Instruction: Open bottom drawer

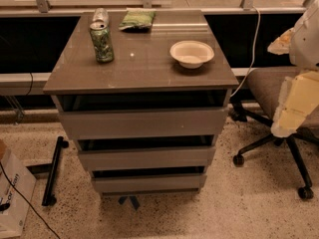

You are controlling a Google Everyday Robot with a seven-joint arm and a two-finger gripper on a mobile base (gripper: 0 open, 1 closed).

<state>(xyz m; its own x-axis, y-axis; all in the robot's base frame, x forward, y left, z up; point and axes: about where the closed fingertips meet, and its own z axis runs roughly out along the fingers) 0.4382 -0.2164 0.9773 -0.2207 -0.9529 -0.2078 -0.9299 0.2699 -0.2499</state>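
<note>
The gripper (295,108) sits at the right edge of the frame, a cream-yellow mass below the white arm, in front of the office chair (264,88) and well apart from the cabinet (139,68). It is open. It holds nothing that can be seen.

The bottom drawer (148,183) lies at lower centre, lowest of three fronts. It is plain, flat and grey, has no handle, and looks the narrowest and shortest. A dark strip separates it from the middle drawer (147,158) above.

On the cabinet top stand a green can (102,43), a green bag (137,20) and a white bowl (192,54).
</note>
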